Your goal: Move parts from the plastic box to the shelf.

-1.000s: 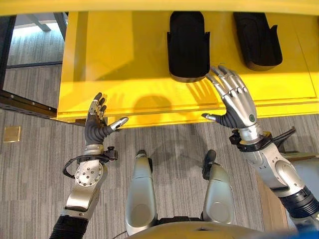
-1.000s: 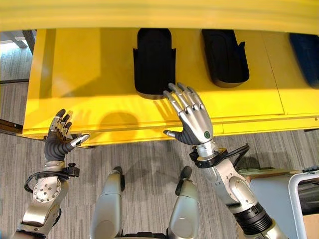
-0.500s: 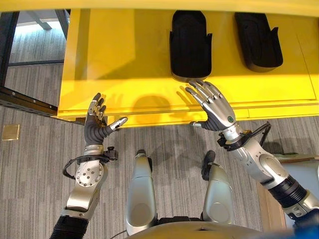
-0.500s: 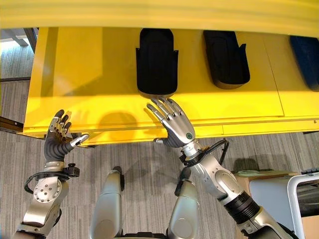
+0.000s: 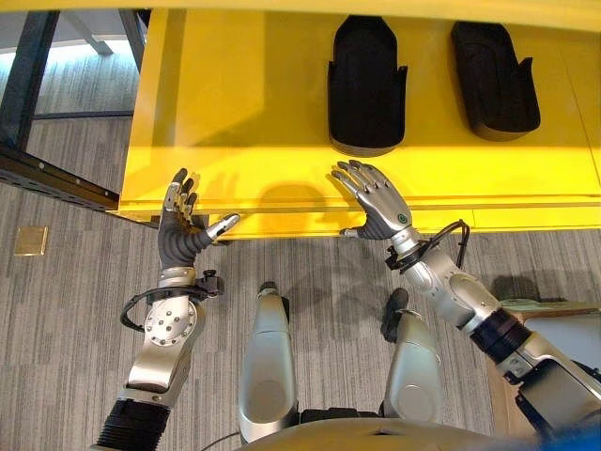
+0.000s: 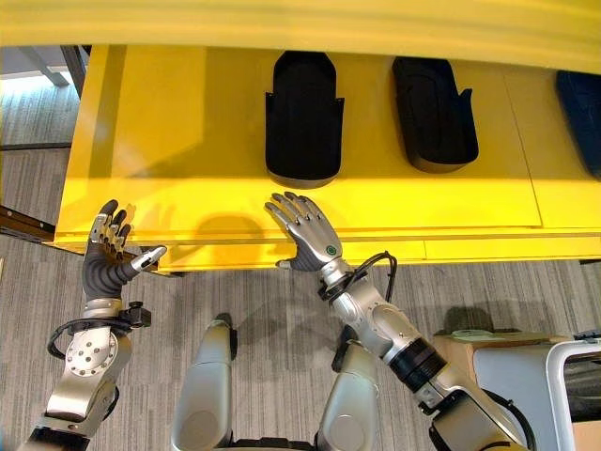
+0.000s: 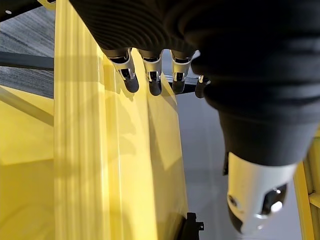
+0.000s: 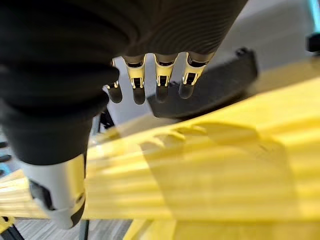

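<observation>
- Right hand [image 5: 377, 199] empty, fingers straight and spread, hovering over the front lip of the yellow shelf [image 5: 225, 103]; pulled back and leftward from a second ago, when the fingertips sat right at the near end of the closer black part [image 5: 366, 83]
- Closer black part now lying free on the shelf just beyond the fingertips, apart from them; same spot as before, so judged placed and released
- Second black part [image 5: 495, 68] further off to the hand's right side, well apart, also flat on the shelf
- Left hand [image 5: 181, 228] raised at the shelf's front edge, fingers loosely straight, thumb out to the side, holding nothing; same pose as a second ago
- Count: two black parts on the shelf, two hands, both empty
- Possibly a third, bluish piece at the far right edge of the right eye view, too cropped to say
- Plastic box [image 6: 575, 381]: pale rim low beside the right arm, probably that, contents hidden
- Judged meaning: one delivery finished, next step a return to the box for another part
</observation>
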Available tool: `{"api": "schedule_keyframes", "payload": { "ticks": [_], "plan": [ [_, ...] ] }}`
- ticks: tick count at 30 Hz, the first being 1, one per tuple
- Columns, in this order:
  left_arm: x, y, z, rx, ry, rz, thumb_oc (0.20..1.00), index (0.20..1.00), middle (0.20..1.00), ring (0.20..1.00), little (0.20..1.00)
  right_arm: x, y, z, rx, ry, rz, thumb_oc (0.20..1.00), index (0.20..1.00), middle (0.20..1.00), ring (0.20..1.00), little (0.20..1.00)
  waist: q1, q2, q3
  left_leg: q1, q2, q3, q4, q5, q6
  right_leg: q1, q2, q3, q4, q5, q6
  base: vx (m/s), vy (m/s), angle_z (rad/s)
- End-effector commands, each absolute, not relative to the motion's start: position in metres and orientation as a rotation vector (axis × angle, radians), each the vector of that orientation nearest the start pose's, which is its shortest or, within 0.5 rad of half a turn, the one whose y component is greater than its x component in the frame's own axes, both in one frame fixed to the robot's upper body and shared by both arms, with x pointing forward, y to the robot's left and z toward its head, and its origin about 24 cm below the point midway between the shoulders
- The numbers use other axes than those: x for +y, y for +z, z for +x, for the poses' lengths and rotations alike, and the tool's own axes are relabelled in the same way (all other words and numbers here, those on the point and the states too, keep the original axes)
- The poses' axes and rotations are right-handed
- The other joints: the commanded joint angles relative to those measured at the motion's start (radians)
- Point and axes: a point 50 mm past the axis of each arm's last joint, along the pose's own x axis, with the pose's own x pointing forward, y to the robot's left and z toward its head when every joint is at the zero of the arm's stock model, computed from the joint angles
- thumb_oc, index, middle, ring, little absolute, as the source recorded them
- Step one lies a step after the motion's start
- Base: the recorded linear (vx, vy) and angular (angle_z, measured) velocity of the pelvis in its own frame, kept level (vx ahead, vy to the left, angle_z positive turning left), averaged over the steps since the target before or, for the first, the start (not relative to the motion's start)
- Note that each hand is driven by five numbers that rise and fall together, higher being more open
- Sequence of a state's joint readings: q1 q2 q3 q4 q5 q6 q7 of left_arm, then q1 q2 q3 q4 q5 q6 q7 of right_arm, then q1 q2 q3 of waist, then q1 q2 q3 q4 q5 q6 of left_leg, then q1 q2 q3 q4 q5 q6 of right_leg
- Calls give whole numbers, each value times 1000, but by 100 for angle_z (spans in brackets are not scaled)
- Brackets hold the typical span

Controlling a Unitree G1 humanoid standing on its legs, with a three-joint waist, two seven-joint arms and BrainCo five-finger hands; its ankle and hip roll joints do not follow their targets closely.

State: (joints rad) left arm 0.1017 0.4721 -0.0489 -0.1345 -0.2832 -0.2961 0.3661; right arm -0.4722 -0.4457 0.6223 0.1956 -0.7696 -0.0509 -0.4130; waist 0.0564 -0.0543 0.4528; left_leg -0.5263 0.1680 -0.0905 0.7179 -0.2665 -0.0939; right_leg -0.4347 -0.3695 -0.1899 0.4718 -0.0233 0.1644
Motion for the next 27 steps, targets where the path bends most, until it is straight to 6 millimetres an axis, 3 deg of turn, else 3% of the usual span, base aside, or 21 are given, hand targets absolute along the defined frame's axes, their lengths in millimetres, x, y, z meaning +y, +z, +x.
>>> {"api": "schedule_keyframes", "payload": {
  "ticks": [1, 15, 27],
  "plan": [
    [227, 106, 220, -427, 248, 96, 1000, 1000, 1000, 1000, 1000, -79, 114, 302, -737, 161, -1148, 1000, 1000, 1000, 1000, 1000, 8, 0, -27, -62, -8, -27, -88, 154, -5, 104, -20, 30, 112, -100, -14, 0, 0, 0],
    [228, 105, 221, -423, 246, 86, 1000, 1000, 1000, 1000, 1000, -86, 97, 317, -616, 126, -1190, 1000, 1000, 1000, 1000, 1000, 25, 9, -22, -62, -15, -32, -84, 152, -4, 107, -25, 26, 119, -105, -14, 2, 1, 1],
    [229, 105, 220, -416, 237, 79, 1000, 1000, 1000, 1000, 1000, -98, 103, 333, -575, 15, -1218, 1000, 1000, 1000, 1000, 1000, 43, 18, -23, -70, -17, -40, -74, 149, 0, 104, -26, 24, 133, -109, -16, -1, 1, 1]
  ]
}}
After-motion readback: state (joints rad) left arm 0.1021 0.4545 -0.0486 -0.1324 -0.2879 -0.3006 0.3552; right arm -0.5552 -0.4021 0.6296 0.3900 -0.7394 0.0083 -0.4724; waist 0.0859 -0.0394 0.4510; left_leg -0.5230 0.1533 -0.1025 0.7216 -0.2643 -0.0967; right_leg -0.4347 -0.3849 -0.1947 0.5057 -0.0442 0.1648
